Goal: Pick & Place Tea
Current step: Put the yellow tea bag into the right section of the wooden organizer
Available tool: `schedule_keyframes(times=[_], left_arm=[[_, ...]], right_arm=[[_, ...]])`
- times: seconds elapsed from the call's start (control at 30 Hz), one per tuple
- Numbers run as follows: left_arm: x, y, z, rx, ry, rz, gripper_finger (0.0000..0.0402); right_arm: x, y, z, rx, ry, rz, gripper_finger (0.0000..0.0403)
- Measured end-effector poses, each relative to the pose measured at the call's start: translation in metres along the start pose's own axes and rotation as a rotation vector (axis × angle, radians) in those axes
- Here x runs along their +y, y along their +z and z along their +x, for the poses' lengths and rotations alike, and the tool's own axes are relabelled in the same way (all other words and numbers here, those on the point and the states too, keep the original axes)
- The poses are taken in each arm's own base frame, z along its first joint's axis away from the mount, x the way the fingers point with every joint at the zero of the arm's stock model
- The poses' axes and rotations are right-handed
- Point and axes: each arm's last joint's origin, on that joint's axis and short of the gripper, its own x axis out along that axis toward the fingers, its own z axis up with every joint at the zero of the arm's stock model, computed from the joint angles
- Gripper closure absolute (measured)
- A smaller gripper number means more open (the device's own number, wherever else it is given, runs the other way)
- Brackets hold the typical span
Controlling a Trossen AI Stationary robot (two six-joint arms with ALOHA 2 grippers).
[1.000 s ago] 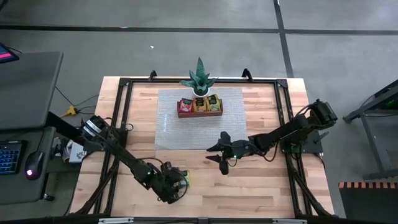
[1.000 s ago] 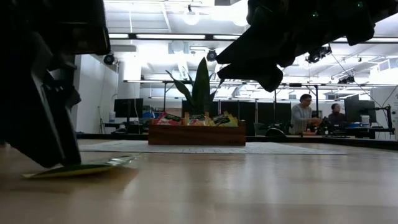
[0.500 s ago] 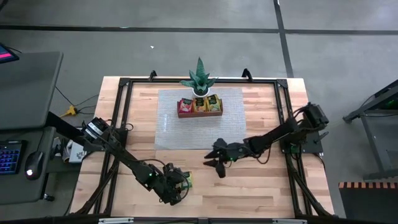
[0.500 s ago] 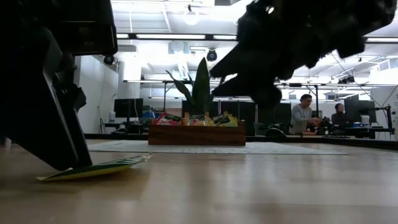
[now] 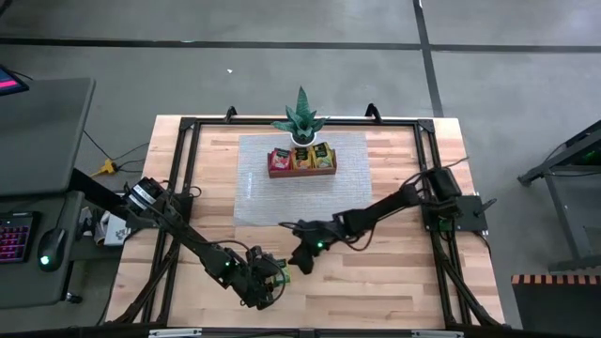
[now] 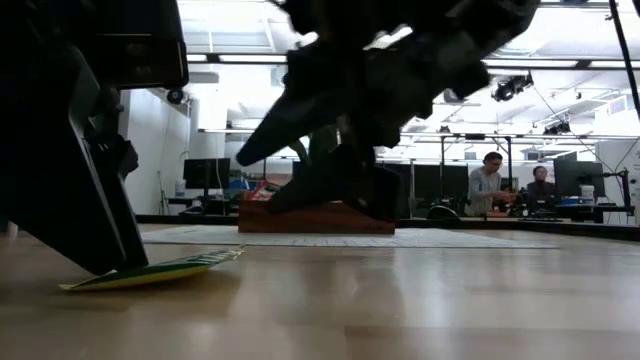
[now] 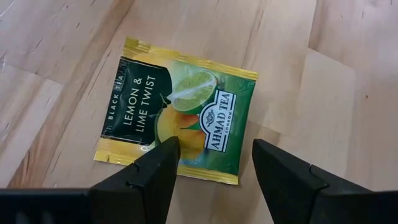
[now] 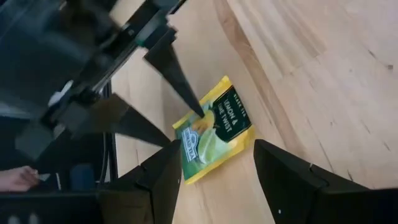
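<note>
Wooden table point(image 5: 394, 282) bears grey mat point(image 5: 258, 192) (tray point(image 5: 301, 172) atop), tea packet point(image 7: 180, 118).

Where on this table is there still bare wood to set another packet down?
Bare wood lies right of the right gripper toward the table front edge, and left of the grey mat. It is crowded at front centre, where the left gripper and the right one close on the lemon tea packet, and around the wooden tray and plant.

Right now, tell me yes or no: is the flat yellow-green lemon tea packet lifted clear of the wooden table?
No: the flat yellow-green lemon tea packet lies on the wooden table, left gripper open over it.
</note>
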Motion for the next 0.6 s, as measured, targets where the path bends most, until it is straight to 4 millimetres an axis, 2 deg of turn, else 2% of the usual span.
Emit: schedule_keyframes(times=[0.27, 0.6], left_arm=[[0.001, 0.000, 0.000, -0.008, 0.020, 0.011, 0.0193], [0.005, -0.001, 0.001, -0.036, 0.071, 0.112, 0.0193]], right_arm=[[-0.011, 0.020, 0.001, 0.050, -0.039, 0.218, 0.0190], [-0.021, 0.018, 0.002, 0.072, -0.066, 0.289, 0.0182]])
